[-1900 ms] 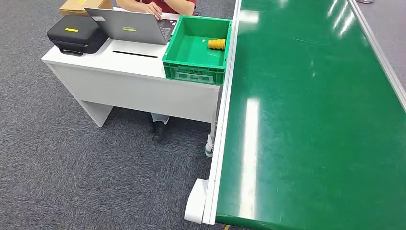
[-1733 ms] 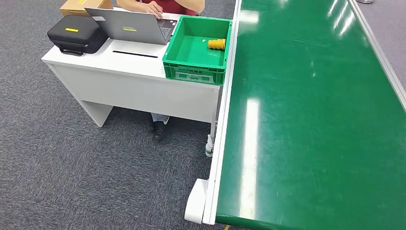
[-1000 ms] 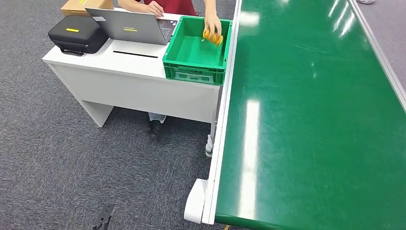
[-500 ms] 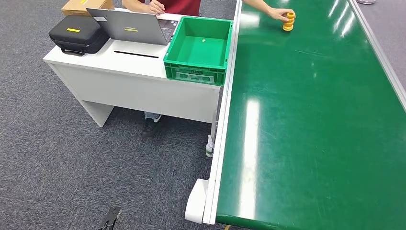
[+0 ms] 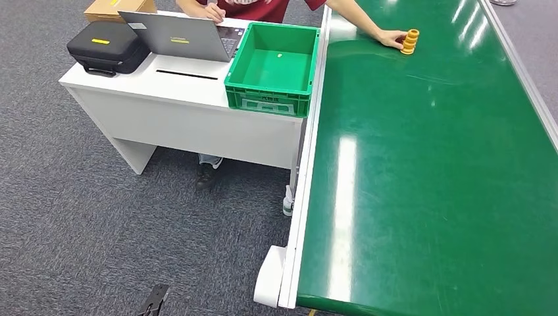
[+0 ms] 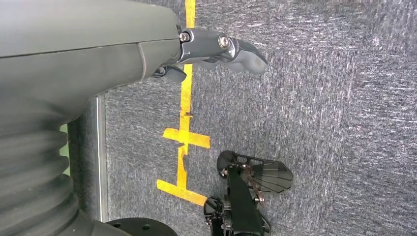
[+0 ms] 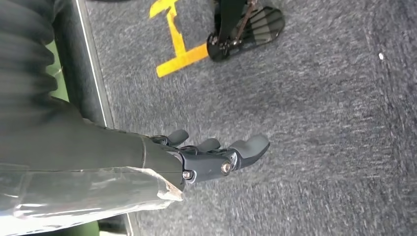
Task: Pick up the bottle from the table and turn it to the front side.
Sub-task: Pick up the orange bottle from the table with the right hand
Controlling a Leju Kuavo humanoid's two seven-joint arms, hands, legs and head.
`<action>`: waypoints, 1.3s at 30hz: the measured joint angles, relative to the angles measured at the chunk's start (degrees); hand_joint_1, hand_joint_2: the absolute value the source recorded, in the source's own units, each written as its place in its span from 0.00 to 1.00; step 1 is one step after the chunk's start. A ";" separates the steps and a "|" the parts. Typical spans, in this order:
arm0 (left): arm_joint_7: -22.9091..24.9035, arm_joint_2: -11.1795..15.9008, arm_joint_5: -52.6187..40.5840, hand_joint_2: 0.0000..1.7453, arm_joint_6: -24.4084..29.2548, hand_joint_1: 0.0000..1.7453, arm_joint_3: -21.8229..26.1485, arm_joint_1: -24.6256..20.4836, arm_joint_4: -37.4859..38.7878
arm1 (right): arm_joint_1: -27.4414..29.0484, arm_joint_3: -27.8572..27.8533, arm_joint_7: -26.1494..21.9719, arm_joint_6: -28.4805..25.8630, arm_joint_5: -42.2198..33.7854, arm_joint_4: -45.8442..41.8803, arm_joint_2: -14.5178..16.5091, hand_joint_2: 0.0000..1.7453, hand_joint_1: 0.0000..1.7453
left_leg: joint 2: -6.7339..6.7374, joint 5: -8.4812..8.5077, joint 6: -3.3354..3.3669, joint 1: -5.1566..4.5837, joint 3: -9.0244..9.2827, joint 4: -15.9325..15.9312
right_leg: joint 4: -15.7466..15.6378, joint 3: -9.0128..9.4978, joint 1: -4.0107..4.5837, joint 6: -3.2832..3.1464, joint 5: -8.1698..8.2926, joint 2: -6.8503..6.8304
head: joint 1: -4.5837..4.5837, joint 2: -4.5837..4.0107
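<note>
The bottle (image 5: 410,41) is yellow and ribbed, and it stands upright on the far end of the green belt (image 5: 428,184). A person's hand (image 5: 393,38) rests against its left side. My left hand (image 6: 216,49) hangs beside my body over the grey carpet, fingers loose and holding nothing. My right hand (image 7: 216,155) also hangs low over the carpet, its fingers stretched out and apart with nothing in them. Both hands are far from the bottle.
A green crate (image 5: 273,66) sits on a white desk (image 5: 171,85) left of the belt, along with a laptop (image 5: 181,36) and a black case (image 5: 105,46). The person sits behind the desk. Yellow floor tape (image 6: 184,142) runs under my arms.
The person lifted the bottle out of the green crate, set it upright on the belt's far end, then slid it a little nearer and to the right. My hands stay hanging.
</note>
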 joint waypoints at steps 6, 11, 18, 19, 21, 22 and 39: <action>1.76 -0.07 -0.58 1.00 1.89 0.00 -0.12 0.06 0.00 | 0.23 0.28 3.55 -3.95 0.67 0.00 0.51 1.00 0.00 | 0.00 0.00 0.00 0.00 -0.01 0.00 | 0.00 0.01 -0.02 0.00 0.00 0.01 | 0.02 0.00; 3.47 -0.40 -1.10 1.00 2.72 0.00 -0.41 0.61 0.00 | 0.27 0.33 6.20 -6.59 0.73 0.00 0.80 1.00 0.00 | 0.00 0.00 0.01 -0.01 0.00 0.00 | 0.00 0.01 -0.02 0.00 0.00 0.01 | 0.01 0.00; 4.93 -1.66 -1.89 1.00 4.11 0.00 -1.15 1.99 0.00 | 0.29 0.22 6.91 -16.80 -0.07 0.00 1.23 1.00 0.00 | 0.00 -0.01 0.01 -0.01 0.00 0.00 | 0.00 0.00 -0.01 0.00 0.00 0.01 | 0.00 0.00; 4.99 -1.87 -1.89 1.00 4.17 0.00 -1.18 2.15 0.00 | 0.29 0.14 7.11 -18.22 -0.25 0.00 1.33 1.00 0.00 | 0.00 -0.01 0.01 -0.01 0.00 0.00 | 0.00 0.00 -0.01 0.00 0.00 0.00 | 0.00 0.00; 4.91 -2.28 -1.89 1.00 4.26 0.00 -1.26 2.42 0.00 | 0.30 -0.03 7.83 -20.50 -0.42 0.00 1.58 1.00 0.00 | 0.00 -0.01 0.01 -0.01 0.00 0.00 | 0.00 0.00 -0.01 0.00 0.00 0.00 | 0.00 0.00; 4.78 -2.46 -1.90 1.00 4.31 0.00 -1.31 2.52 0.00 | 0.31 -0.09 8.27 -21.34 -0.42 0.00 1.71 1.00 0.00 | 0.00 -0.01 0.01 0.00 0.00 0.00 | 0.00 0.00 -0.01 0.00 0.00 0.00 | 0.00 0.00; 4.36 -3.78 -2.79 1.00 4.93 0.00 -2.52 2.79 0.00 | 0.53 -0.21 11.01 -28.18 0.61 0.00 3.35 1.00 0.00 | 0.00 -0.01 0.01 0.00 0.00 0.00 | 0.00 0.00 -0.01 0.00 0.00 0.00 | 0.00 0.00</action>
